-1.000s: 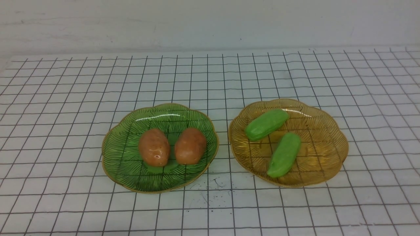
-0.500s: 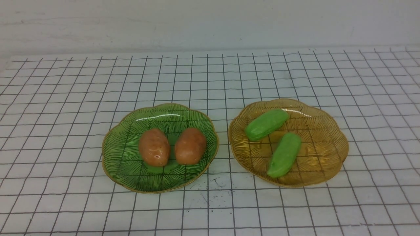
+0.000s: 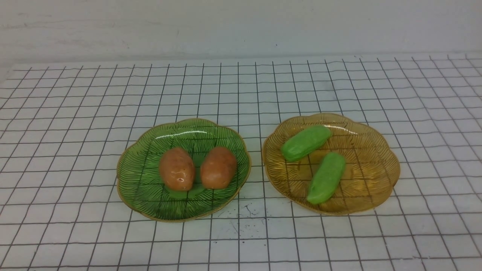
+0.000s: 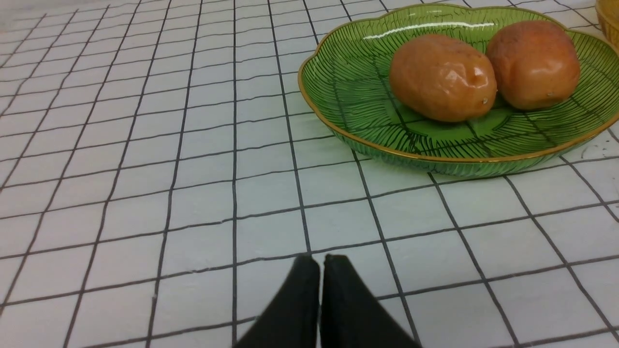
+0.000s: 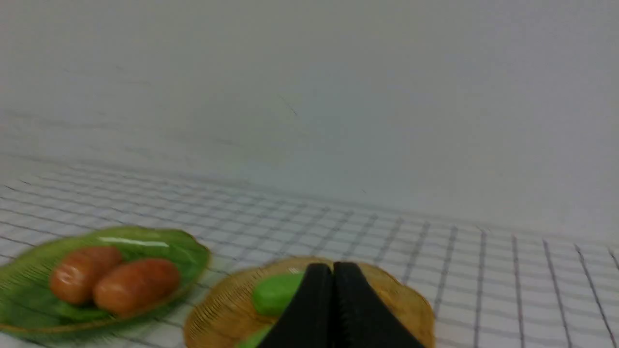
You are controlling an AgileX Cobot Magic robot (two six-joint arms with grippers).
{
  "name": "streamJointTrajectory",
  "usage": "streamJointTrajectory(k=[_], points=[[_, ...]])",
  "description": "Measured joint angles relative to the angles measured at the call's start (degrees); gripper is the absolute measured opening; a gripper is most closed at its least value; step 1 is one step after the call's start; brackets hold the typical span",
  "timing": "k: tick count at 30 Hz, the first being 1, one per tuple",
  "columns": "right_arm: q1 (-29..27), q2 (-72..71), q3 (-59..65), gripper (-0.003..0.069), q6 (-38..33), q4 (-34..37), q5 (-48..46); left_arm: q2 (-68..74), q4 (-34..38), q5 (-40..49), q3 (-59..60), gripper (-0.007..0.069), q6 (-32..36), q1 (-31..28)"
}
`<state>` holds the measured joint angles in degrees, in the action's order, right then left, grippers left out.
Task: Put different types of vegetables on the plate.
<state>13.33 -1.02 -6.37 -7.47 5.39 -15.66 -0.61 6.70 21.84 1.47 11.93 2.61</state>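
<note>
Green plate (image 3: 143, 188): ribbed translucent glass, scalloped gold rim, holds 2 glossy orange-brown oval potatoes (image 3: 177, 169) (image 3: 218, 167) side by side, ~touching. Amber plate (image 3: 376, 177), same shape, holds 2 smooth light-green cucumber pieces (image 3: 305, 143) (image 3: 326, 177), angled, apart. Plates sit just beside each other on white grid-lined bench (image 3: 75, 113). Left gripper (image 4: 321, 261) fingers pinched together, empty, low over bench, near green plate. Right gripper (image 5: 332, 270) fingers also pressed together, empty, raised, amber plate beyond tips; view blurred.
</note>
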Motion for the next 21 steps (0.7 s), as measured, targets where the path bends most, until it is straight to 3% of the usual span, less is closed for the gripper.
streamJointTrajectory(k=[8,21], points=[[-17.3,0.1,8.0,-0.0015,-0.1,0.0,-4.6,0.0,0.0,0.0,0.0,-0.0008,0.0,0.0],[-19.1,0.2,7.7,-0.0015,0.0,-0.2,-6.0,0.0,0.0,0.0,0.0,-0.0008,0.0,0.0]])
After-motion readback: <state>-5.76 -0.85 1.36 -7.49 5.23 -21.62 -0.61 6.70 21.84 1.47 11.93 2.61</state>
